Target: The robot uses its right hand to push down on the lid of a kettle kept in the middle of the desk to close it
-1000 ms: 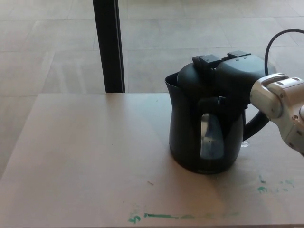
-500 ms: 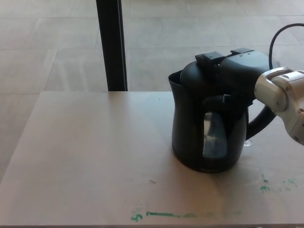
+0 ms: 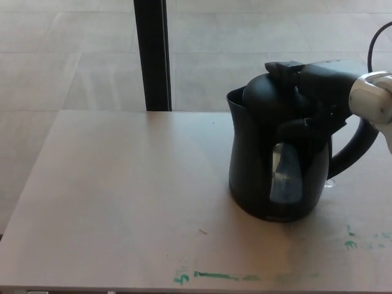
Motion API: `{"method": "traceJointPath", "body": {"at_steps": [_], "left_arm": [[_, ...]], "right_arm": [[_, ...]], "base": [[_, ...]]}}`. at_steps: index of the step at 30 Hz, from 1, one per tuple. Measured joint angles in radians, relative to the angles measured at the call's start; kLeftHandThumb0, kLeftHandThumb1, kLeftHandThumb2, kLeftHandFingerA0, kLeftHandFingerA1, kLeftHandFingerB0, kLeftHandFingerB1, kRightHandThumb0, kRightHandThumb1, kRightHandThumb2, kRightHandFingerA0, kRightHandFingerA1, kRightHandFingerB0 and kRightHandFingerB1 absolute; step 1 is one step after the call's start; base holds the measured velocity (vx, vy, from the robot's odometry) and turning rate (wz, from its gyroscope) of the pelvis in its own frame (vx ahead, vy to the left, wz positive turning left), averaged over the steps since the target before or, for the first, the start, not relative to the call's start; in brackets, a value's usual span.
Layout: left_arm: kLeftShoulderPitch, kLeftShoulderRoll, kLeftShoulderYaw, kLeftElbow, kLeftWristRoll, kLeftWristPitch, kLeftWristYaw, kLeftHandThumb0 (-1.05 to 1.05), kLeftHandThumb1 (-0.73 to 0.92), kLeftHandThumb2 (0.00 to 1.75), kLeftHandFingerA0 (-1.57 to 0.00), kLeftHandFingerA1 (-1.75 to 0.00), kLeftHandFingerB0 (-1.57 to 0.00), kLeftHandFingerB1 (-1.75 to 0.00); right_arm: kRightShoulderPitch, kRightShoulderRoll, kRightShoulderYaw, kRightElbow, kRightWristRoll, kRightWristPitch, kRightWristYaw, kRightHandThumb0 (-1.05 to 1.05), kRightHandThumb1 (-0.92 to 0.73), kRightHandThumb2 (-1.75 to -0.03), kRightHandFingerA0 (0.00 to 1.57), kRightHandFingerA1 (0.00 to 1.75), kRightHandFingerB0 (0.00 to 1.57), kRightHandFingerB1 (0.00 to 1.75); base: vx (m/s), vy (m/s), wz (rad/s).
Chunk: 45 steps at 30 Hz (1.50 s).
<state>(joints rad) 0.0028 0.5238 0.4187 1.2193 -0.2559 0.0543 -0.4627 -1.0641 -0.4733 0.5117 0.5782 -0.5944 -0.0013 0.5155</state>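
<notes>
A black kettle is seen standing upright on the desk, toward the right of the view. Its spout is turned to the left and its curved handle to the right. A clear gauge window is set in its near side; whether any water is held inside cannot be told. The lid is seated low on the kettle's top, though whether it is fully latched cannot be made out.

The right hand is laid across the lid from the right, its black body resting on the top of the kettle, with the white wrist at the picture's edge. How the fingers are set cannot be told, since black is lost against black.

The desk is pale wood, marked with green scribbles along its near edge. Beyond it a tiled floor is seen, and a dark upright post rises behind the desk's far edge.
</notes>
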Motion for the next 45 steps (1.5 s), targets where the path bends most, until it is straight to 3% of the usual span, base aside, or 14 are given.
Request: {"method": "traceJointPath", "body": {"at_steps": [5, 6, 7, 20, 22, 24, 26, 29, 30, 31, 33, 37, 38, 45], "left_arm": [[0.003, 0.0, 0.005, 0.001, 0.0, 0.0, 0.001, -0.73, 0.71, 0.61, -0.48, -0.5, -0.32, -0.34], [0.005, 0.0, 0.003, 0.001, 0.0, 0.0, 0.0, -0.78, 0.59, 0.94, -0.44, -0.58, -0.25, -0.46], [0.009, 0.0, 0.001, 0.0, 0.001, 0.0, 0.001, -0.72, 0.7, 0.61, -0.48, -0.5, -0.32, -0.35], [0.034, -0.001, 0.0, 0.015, 0.002, -0.007, 0.007, -0.7, 0.71, 0.61, -0.49, -0.47, -0.32, -0.35], [0.038, -0.001, 0.001, 0.015, 0.002, -0.008, 0.007, -0.73, 0.56, 0.93, -0.44, -0.58, -0.26, -0.47], [0.043, -0.001, 0.004, 0.015, 0.001, -0.008, 0.007, -0.7, 0.7, 0.61, -0.47, -0.47, -0.3, -0.34], [0.043, -0.001, 0.011, 0.015, -0.001, -0.008, 0.005, -0.7, 0.68, 0.61, -0.48, -0.48, -0.33, -0.35], [0.044, -0.001, 0.017, 0.017, -0.001, -0.008, 0.005, -0.69, 0.7, 0.61, -0.48, -0.46, -0.31, -0.34], [0.046, -0.001, 0.018, 0.017, -0.001, -0.008, 0.005, -0.7, 0.72, 0.62, -0.48, -0.45, -0.3, -0.33], [0.047, -0.002, 0.017, 0.017, -0.001, -0.008, 0.005, -0.7, 0.72, 0.62, -0.48, -0.45, -0.3, -0.33], [0.048, -0.002, 0.016, 0.017, 0.0, -0.008, 0.005, -0.7, 0.7, 0.61, -0.5, -0.45, -0.32, -0.34], [0.05, -0.005, 0.016, 0.017, 0.0, -0.008, 0.005, -0.7, 0.7, 0.61, -0.48, -0.46, -0.3, -0.32], [0.051, -0.006, 0.016, 0.016, 0.0, -0.008, 0.006, -0.71, 0.69, 0.61, -0.49, -0.47, -0.31, -0.32], [0.05, -0.01, 0.015, 0.017, 0.0, -0.008, 0.006, -0.69, 0.71, 0.62, -0.5, -0.47, -0.3, -0.34]], "right_arm": [[-0.02, -0.027, -0.019, 0.003, 0.011, 0.0, 0.063, -1.05, -0.92, -0.76, 0.0, 0.0, 0.0, 0.0], [-0.024, -0.038, -0.026, 0.003, 0.012, 0.0, 0.074, -1.05, -0.92, -0.72, 0.0, 0.0, 0.0, 0.0], [-0.027, -0.047, -0.034, 0.003, 0.013, 0.0, 0.082, -1.05, -0.92, -0.71, 0.0, 0.0, 0.0, 0.0], [0.059, -0.302, -0.306, -0.053, 0.095, -0.004, 0.141, -1.05, -0.92, -0.77, 0.0, 0.0, 0.0, 0.0], [0.099, -0.341, -0.367, -0.049, 0.12, -0.019, 0.14, -1.05, -0.92, -0.79, 0.0, 0.0, 0.0, 0.0], [0.13, -0.369, -0.42, -0.038, 0.143, -0.031, 0.139, -1.05, -0.92, -0.77, 0.0, 0.0, 0.0, 0.0], [0.175, -0.398, -0.489, -0.025, 0.174, -0.046, 0.135, -1.05, -0.78, -1.24, 0.0, 0.1, 0.0, 0.01], [0.258, -0.431, -0.584, -0.014, 0.21, -0.064, 0.117, -1.05, -0.87, -1.23, 0.0, 0.07, 0.0, 0.01], [0.291, -0.44, -0.61, -0.014, 0.216, -0.066, 0.11, -0.89, -0.92, -0.75, 0.0, 0.03, 0.0, 0.11], [0.328, -0.448, -0.637, -0.016, 0.221, -0.07, 0.102, -0.89, -0.92, -0.75, 0.0, 0.03, 0.0, 0.11], [0.397, -0.457, -0.682, -0.021, 0.233, -0.078, 0.086, -0.89, -0.75, -1.16, 0.04, 0.18, 0.05, 0.15], [0.539, -0.456, -0.787, -0.066, 0.256, -0.081, 0.07, -0.93, -0.77, -1.15, 0.0, 0.41, 0.09, 0.21], [0.587, -0.452, -0.823, -0.084, 0.264, -0.082, 0.067, -0.85, -0.92, -0.67, 0.0, 0.55, 0.04, 0.36], [0.847, -0.326, -1.015, -0.13, 0.319, -0.108, 0.03, -0.79, -0.63, -0.99, 0.21, 0.53, 0.13, 0.42]], "base": [[0.0, 0.0, 0.0], [0.0, 0.0, 0.0], [0.0, 0.0, 0.0], [0.0, 0.0, 0.0], [0.0, 0.0, 0.0], [0.0, 0.0, 0.0], [0.0, 0.0, 0.0], [0.0, 0.0, 0.0], [0.0, 0.0, 0.0], [0.0, 0.0, 0.0], [0.0, 0.0, 0.0], [0.0, 0.0, 0.0], [0.0, 0.0, 0.0], [0.0, 0.0, 0.0]]}}
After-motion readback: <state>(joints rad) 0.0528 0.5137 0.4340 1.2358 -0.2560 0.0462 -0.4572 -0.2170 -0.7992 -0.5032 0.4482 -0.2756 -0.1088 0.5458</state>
